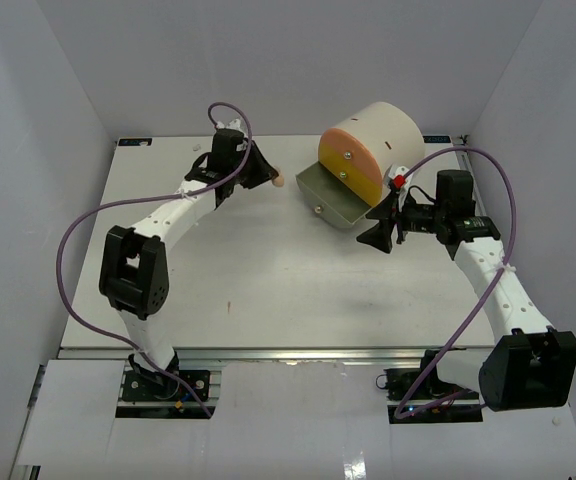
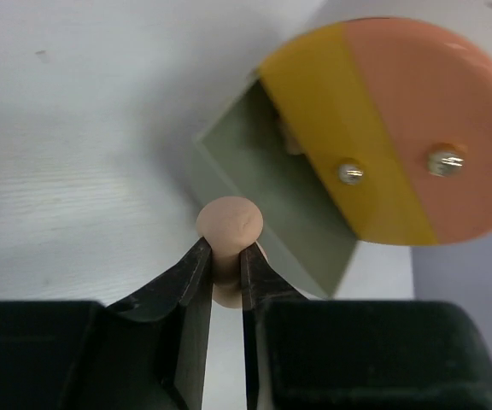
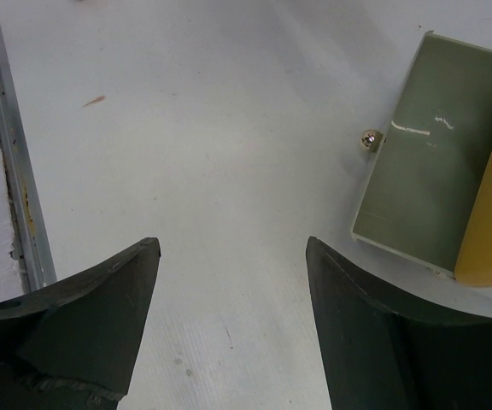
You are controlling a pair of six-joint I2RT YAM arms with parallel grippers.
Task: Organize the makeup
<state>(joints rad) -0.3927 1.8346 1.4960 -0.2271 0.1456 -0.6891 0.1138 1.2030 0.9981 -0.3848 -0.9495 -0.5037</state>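
**In left gripper** (image 2: 225, 256): peach sponge (image 2: 229, 224), pinched at its waist between nearly closed fingers, round head poking out past the tips. Held off the table at far centre-left, just left of the drawer (image 2: 263, 171).

**In right gripper** (image 3: 233, 248): nothing. Fingers spread wide over bare table, just near and right of the drawer's open end.

**Next outward:** grey-green drawer, pulled out toward near-left from the cylinder (image 1: 383, 130) at far centre-right. Round front (image 2: 400, 128) half yellow, half orange, with two screws. Small metal knob (image 3: 369, 138) on the drawer's end wall. Something pale tucked inside behind the front, too hidden to name.

**Task status (judged):**
- Late or middle stage.
- Drawer open and ready, one sponge in hand and close to the opening.
- No palettes, lipsticks or further sponges seen loose in any view, whether stowed or never present cannot be told.
- Left to do: carry sponge over the drawer, release it there, probably push the drawer shut, a job well suited to the free right gripper.

**Surface:** table (image 1: 268, 290), white and matte, finely ribbed. One small reddish fleck (image 3: 94, 101) toward the near side. Metal rail (image 3: 7, 171) along the near edge, white panels beyond it by the arm bases.

**Room:** plain pale grey walls on left, right and far sides, even light. Purple cable (image 1: 68, 250) looping from each arm.
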